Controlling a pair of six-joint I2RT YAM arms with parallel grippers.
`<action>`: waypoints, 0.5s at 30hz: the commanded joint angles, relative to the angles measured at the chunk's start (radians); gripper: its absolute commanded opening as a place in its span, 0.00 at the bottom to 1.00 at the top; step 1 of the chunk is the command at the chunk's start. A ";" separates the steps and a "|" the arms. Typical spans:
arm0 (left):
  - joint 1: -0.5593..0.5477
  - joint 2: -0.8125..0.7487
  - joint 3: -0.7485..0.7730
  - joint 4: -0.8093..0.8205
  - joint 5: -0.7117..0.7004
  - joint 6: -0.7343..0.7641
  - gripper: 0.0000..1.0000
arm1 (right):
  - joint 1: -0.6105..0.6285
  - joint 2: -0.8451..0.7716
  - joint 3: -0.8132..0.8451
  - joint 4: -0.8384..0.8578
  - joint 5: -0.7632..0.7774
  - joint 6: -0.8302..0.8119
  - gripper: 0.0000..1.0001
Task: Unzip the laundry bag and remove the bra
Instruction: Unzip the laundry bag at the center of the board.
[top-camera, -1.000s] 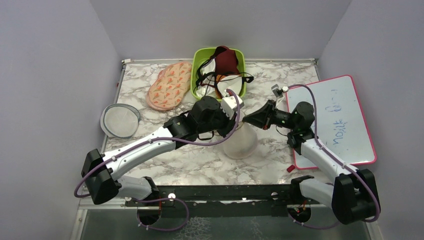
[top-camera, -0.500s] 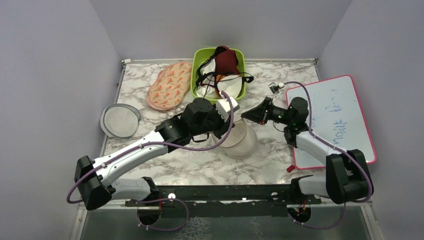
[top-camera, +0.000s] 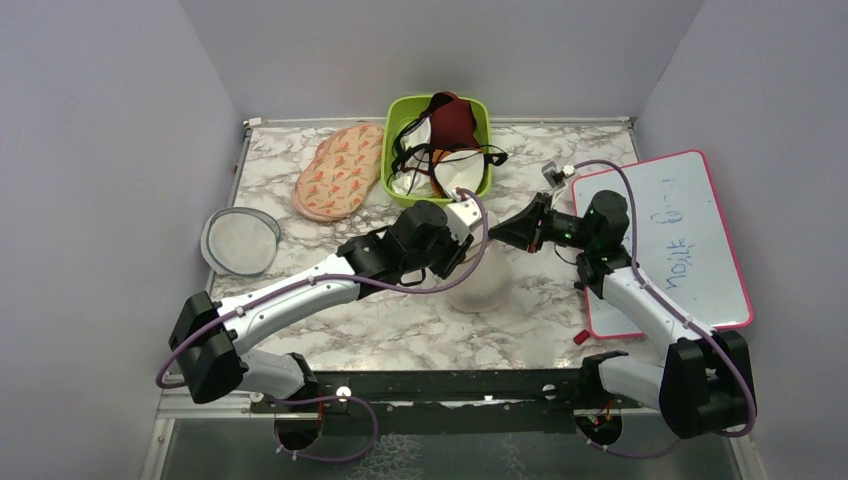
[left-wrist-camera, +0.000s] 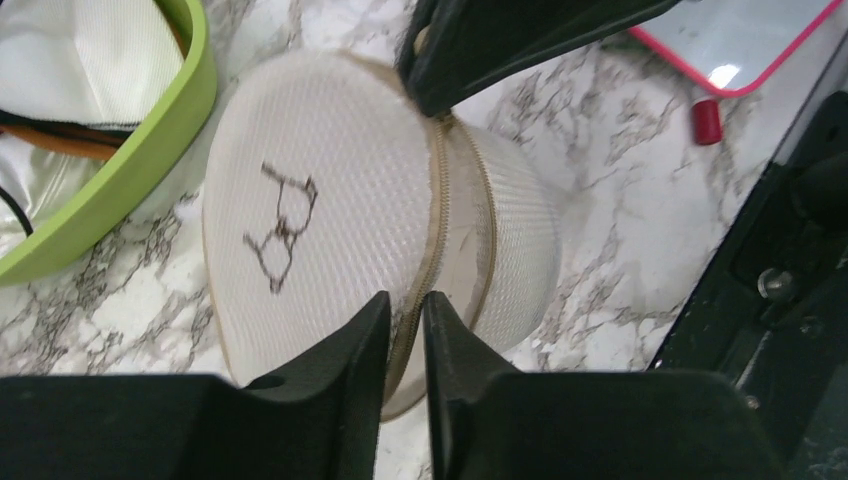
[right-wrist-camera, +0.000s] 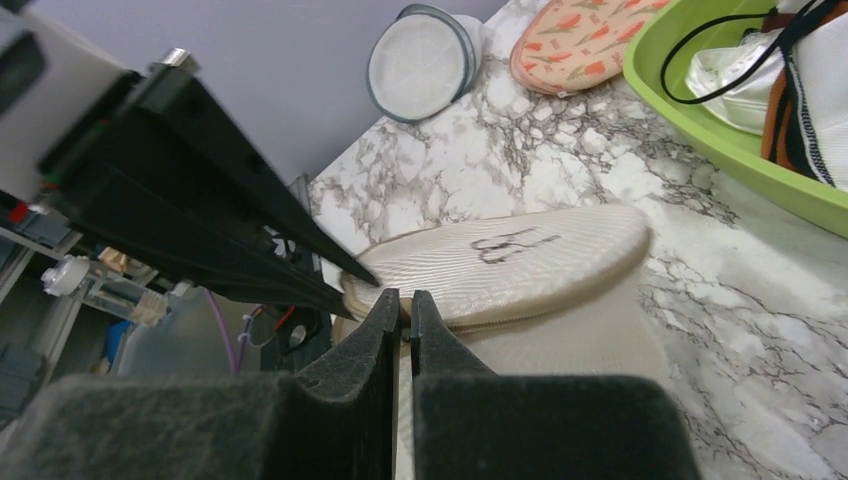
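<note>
The laundry bag (top-camera: 490, 293) is held up, mostly hidden under the arms.
From above, the left arm (top-camera: 400, 252) is covering all but the bag's near side. The mesh is letting nothing inside show through. The right gripper (right-wrist-camera: 400, 305) and the left gripper (left-wrist-camera: 405, 312) are both covering the zip at the rim, so no pull can be made out. The green bin (left-wrist-camera: 150, 150) is running off both wrist views, and the whiteboard (top-camera: 680, 235) writing is too small to read.

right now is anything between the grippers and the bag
Nothing visible does. The right gripper pinches the bag at its zip rim, and the left gripper is slightly open around the rim.
</note>
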 joint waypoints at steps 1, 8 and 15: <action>-0.013 0.026 0.050 -0.017 -0.076 0.008 0.24 | -0.002 -0.019 0.021 0.003 -0.066 0.000 0.01; -0.050 0.085 0.107 -0.023 -0.163 0.025 0.28 | 0.005 -0.013 0.000 0.060 -0.086 0.043 0.01; -0.097 0.142 0.168 -0.024 -0.207 0.071 0.27 | 0.010 -0.020 -0.011 0.053 -0.083 0.048 0.01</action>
